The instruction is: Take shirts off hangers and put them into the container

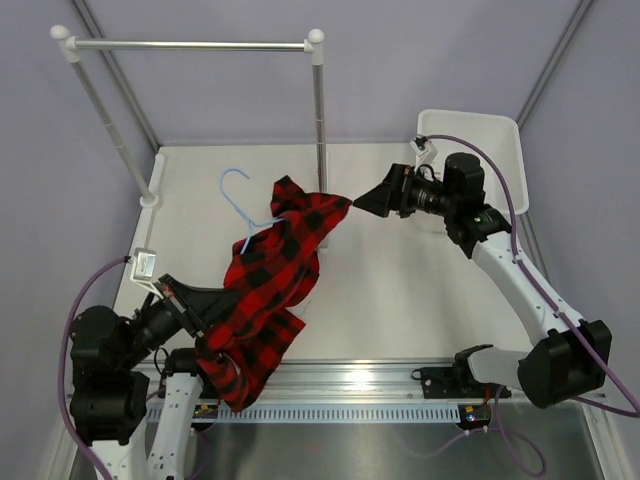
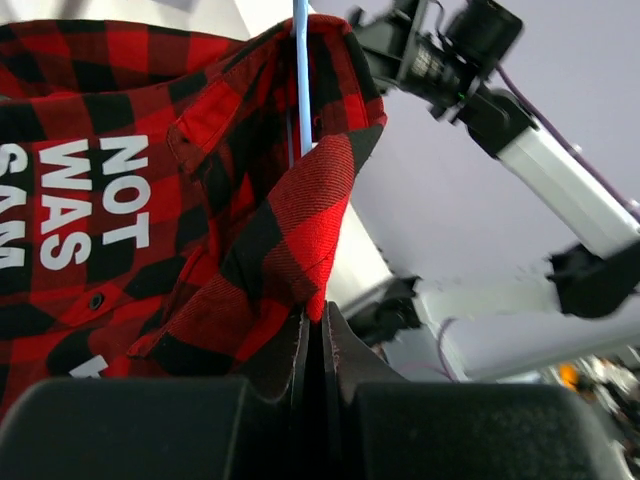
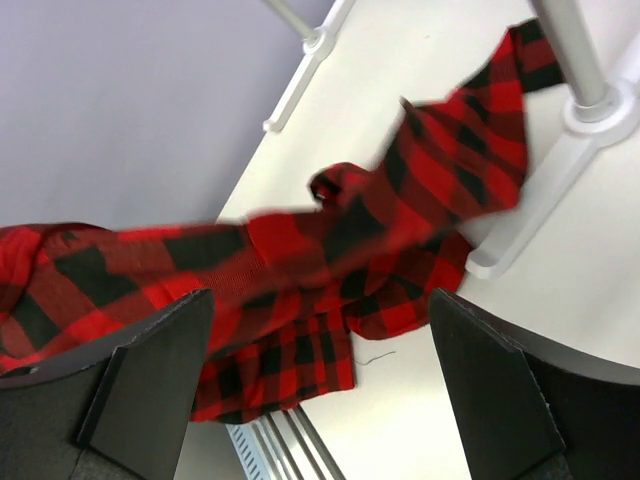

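The red-and-black checked shirt (image 1: 270, 290) hangs stretched above the table, from its top corner by the right gripper down to the front rail. Its collar end still sits on the light-blue hanger (image 1: 234, 205), whose wire (image 2: 300, 80) runs into the cloth (image 2: 150, 200). My left gripper (image 1: 200, 318) is raised at the front left, its jaws (image 2: 322, 325) shut on a fold of the shirt's edge. My right gripper (image 1: 362, 201) stands open at the shirt's upper corner, and the cloth (image 3: 330, 250) runs just beyond its fingertips (image 3: 318, 300). The white container (image 1: 490, 135) stands at the back right, behind the right arm.
A white-and-silver clothes rack (image 1: 190, 45) stands at the back left, one post (image 1: 320, 110) coming down beside the shirt and its foot (image 3: 560, 170) close to the cloth. A metal rail (image 1: 380, 380) runs along the front edge.
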Robot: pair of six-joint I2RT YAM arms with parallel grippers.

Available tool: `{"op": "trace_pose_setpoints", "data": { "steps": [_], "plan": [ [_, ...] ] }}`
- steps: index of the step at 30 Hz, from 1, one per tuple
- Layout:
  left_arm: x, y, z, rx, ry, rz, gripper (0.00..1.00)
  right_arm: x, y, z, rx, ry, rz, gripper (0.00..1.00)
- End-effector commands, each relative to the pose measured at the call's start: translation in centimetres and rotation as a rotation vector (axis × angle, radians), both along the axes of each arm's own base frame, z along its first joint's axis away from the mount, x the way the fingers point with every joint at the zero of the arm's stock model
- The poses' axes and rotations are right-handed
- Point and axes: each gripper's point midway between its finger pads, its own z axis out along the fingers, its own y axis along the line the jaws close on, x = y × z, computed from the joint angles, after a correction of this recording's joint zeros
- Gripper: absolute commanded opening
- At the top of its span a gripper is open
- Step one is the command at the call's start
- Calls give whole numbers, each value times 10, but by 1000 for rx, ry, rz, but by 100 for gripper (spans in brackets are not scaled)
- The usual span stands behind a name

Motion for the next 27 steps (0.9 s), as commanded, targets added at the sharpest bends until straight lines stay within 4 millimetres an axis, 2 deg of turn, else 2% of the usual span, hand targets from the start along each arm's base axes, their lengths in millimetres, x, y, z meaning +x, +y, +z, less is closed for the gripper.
{"op": "trace_pose_setpoints", "data": {
  "steps": [1, 3, 4, 5, 6, 7, 8, 9, 10, 11, 12, 14, 15, 17, 18, 19, 20, 21, 22, 23, 24, 27],
  "plan": [
    [-27, -23, 17, -65, -57, -233, 0, -23, 19, 49, 75, -151, 157, 98],
    [-27, -25, 15, -78, -65, -264, 0, -32, 26, 56, 75, -166, 179, 97],
    [-22, -26, 7, -88, -42, -272, 0, -37, 28, 65, 78, -188, 194, 97],
    [-18, -26, 8, -96, -44, -270, 0, -42, 31, 65, 59, -190, 213, 97],
    [-15, -25, 5, -92, -44, -263, 0, -42, 35, 76, 40, -216, 191, 96],
    [-13, -24, 6, -80, -50, -249, 0, -43, 36, 73, -9, -233, 171, 95],
    [-5, -19, -2, -42, -40, -196, 0, -47, 35, 65, -54, -198, 154, 95],
    [3, -16, -5, -23, -21, -170, 0, -44, 34, 67, -82, -215, 109, 95],
    [6, -14, -6, -8, -18, -146, 0, -51, 39, 75, -85, -236, 114, 95],
    [11, -10, -6, 15, -37, -113, 0, -53, 37, 74, -99, -218, 98, 95],
    [16, -8, -7, 21, -38, -97, 0, -47, 34, 81, -109, -224, 44, 95],
    [27, -2, -8, 41, -51, -42, 0, -49, 35, 84, -119, -205, 21, 95],
    [31, 0, -10, 49, -55, -27, 0, -50, 37, 92, -110, -218, 18, 95],
    [41, 4, -13, 68, -67, 6, 0, -52, 51, 82, -148, -177, 42, 93],
    [44, 5, -14, 77, -71, 8, 0, -43, 58, 83, -177, -179, 21, 92],
    [50, 6, -16, 85, -57, 14, 0, -41, 64, 79, -215, -185, 30, 92],
    [56, 10, -21, 114, -45, 39, 0, -52, 78, 72, -255, -175, 60, 91],
    [57, 12, -19, 131, -52, 49, 0, -46, 82, 84, -273, -209, 14, 91],
    [60, 14, -20, 144, -49, 56, 0, -41, 97, 69, -322, -202, 33, 91],
    [66, 18, -24, 174, -36, 71, 0, -50, 109, 63, -353, -194, 65, 91],
    [68, 19, -22, 185, -40, 76, 0, -42, 115, 66, -369, -204, 30, 91],
    [75, 22, -25, 223, -33, 83, 0, -39, 126, 76, -357, -240, -1, 90]
  ]
}}
